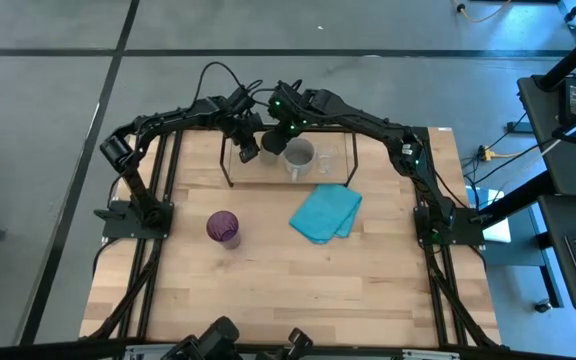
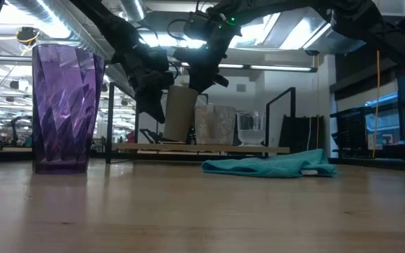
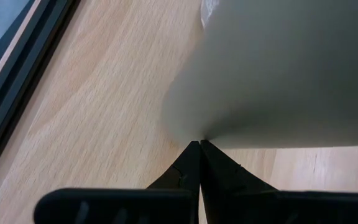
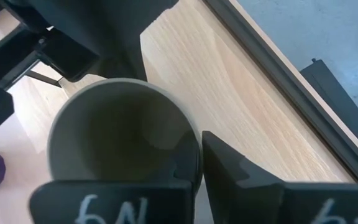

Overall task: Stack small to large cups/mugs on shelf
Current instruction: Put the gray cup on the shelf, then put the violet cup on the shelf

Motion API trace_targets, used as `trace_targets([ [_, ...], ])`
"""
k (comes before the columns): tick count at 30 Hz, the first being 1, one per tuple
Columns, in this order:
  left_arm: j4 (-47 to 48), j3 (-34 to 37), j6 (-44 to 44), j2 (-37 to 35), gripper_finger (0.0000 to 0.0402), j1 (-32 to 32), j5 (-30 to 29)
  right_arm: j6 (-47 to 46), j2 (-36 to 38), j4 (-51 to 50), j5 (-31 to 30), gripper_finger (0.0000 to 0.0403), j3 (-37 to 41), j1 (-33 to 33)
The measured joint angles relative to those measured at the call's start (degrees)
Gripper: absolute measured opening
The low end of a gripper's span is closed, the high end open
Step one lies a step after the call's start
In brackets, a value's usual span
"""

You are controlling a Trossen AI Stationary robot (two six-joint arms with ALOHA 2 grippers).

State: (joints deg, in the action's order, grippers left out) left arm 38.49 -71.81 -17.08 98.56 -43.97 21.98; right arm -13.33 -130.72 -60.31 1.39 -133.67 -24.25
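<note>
The olive-green cup (image 2: 180,116) stands tilted on the shelf (image 2: 209,148) at the table's far side, with my right gripper (image 2: 201,76) shut on its rim from above. My left gripper (image 2: 151,105) is shut, its tips at the cup's left wall. To the cup's right on the shelf stand a grey mug (image 1: 298,157) and a small clear glass (image 1: 326,160). The purple tumbler (image 1: 223,228) stands alone on the table, nearer than the shelf and to the left. My left gripper's shut fingertips (image 3: 199,152) sit right at the cup's outer wall (image 3: 229,118), low on it; I cannot tell whether they touch. My right gripper holds the cup's rim (image 4: 194,146), one finger (image 4: 182,165) inside and one (image 4: 235,177) outside. The fingers slant down from above. The cup leans a little to the right, its bottom close over the shelf's wooden base; whether it rests there I cannot tell.
A folded turquoise cloth (image 1: 326,212) lies on the table in front of the shelf, right of centre. The shelf's thin black uprights (image 2: 269,119) and rails frame the cups. Bare wood stretches toward the near edge.
</note>
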Motion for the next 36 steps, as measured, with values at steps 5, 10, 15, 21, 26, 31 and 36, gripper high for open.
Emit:
trace_targets([
  [5,-0.28,-0.06,0.07,0.0,0.0,0.0,0.06,-0.14,0.0,0.75,0.76,0.0044,0.0,0.08],
  [10,-0.25,-0.09,0.42,-0.02,0.0,0.04,0.07,-0.17,0.0,0.81,0.74,0.0094,0.0,0.09],
  [15,-0.14,-0.09,0.46,0.0,0.0,0.04,0.04,-0.16,0.0,0.72,0.46,0.0129,0.0,0.09],
  [21,0.32,-0.09,0.41,-0.02,0.0,-0.03,-1.69,-0.06,0.0,1.51,-0.11,0.0134,-0.31,0.09],
  [26,2.28,-0.09,0.13,-0.02,0.0,-0.39,-1.75,0.28,0.31,2.62,-1.63,0.0132,-1.38,-0.25],
  [31,5.01,-1.35,-0.46,-1.25,0.0,-0.37,-1.89,1.74,0.84,2.64,-3.1,0.0131,-1.38,-0.55],
  [36,9.57,-6.56,-1.49,-3.54,0.0,-0.35,-4.19,1.96,0.98,3.11,-3.24,0.0131,-1.38,-0.75],
])
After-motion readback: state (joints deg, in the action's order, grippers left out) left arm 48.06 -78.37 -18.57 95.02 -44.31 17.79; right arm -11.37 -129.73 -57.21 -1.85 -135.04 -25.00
